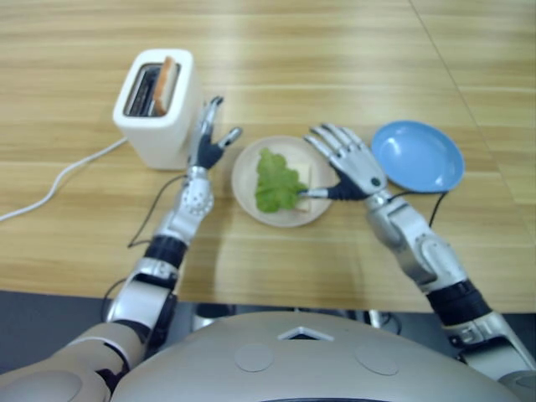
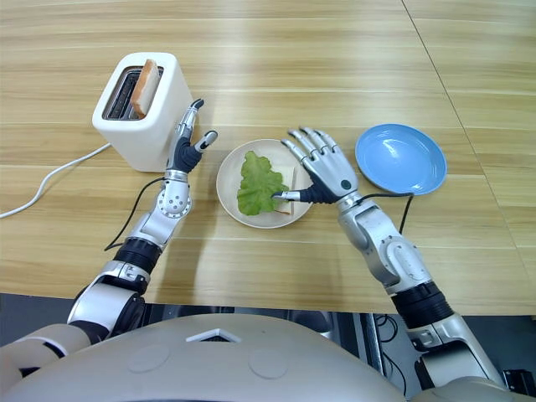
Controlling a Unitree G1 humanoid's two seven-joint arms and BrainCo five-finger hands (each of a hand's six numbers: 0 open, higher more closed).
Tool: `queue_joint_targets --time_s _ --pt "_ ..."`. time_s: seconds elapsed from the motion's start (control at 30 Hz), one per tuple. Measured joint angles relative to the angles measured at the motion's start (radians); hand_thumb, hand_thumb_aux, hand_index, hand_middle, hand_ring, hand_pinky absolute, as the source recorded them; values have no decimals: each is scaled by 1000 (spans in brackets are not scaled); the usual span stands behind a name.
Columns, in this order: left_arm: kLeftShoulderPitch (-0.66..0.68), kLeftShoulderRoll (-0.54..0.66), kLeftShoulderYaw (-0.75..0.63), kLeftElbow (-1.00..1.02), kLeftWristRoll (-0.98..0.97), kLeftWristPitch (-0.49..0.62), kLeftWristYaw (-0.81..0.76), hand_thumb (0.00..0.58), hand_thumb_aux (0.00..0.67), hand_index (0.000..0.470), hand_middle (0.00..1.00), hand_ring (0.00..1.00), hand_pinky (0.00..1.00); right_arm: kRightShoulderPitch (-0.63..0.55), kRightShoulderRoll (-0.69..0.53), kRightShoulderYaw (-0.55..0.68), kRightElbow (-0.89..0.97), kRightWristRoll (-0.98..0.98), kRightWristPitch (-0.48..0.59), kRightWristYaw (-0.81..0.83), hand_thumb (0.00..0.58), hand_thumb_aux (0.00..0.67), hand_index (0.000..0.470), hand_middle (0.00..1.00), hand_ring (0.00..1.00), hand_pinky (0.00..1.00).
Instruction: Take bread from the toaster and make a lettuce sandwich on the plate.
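The left hand [image 2: 186,149], fingers spread and empty, stands just beside the toaster [image 2: 134,134]. The bread [image 2: 145,86] juts upright from the slot, up and to that hand's left, its long edge running away from the robot. The right hand [image 2: 328,170], also spread and empty, lies farther off at the plate [image 2: 224,194], with its thumb by the lettuce [image 2: 254,184].

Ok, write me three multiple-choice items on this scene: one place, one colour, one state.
1. The toaster stands where from the beige plate? A) robot's right B) robot's left C) on it
2. The empty plate is: A) red B) green C) blue
3. The right robot hand is: A) open B) clenched empty C) gripping a slice

1 B: the toaster sits on the plate's left. 2 C: its surface is blue. 3 A: fingers spread, nothing held.
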Motion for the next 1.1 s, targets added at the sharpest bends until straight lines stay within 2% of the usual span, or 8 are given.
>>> queue_joint_targets --time_s 0.1,0.23,0.37,0.53,0.7,1.1 --pt "71 36 7 -211 108 35 64 0 0 0 0 0 0 7 4 -76 -37 32 12 -14 0 0 0 0 0 0" --pt "126 89 68 -604 324 168 96 0 0 0 0 0 0 8 38 -138 -43 100 9 -26 0 0 0 0 0 0" --pt "110 164 167 -766 450 324 38 0 0 0 0 0 0 9 71 -152 -23 146 5 -27 0 0 0 0 0 0" --pt "99 224 232 -736 520 478 -39 0 0 0 0 0 0 11 80 -151 9 153 2 -27 0 0 0 0 0 0" --pt "55 239 222 -555 524 586 -111 0 0 0 0 0 0 7 80 -150 41 157 -13 -33 0 0 0 0 0 0" --pt "-47 231 134 -289 446 647 -109 0 0 0 0 0 0 8 80 -149 76 156 -21 -46 0 0 0 0 0 0"
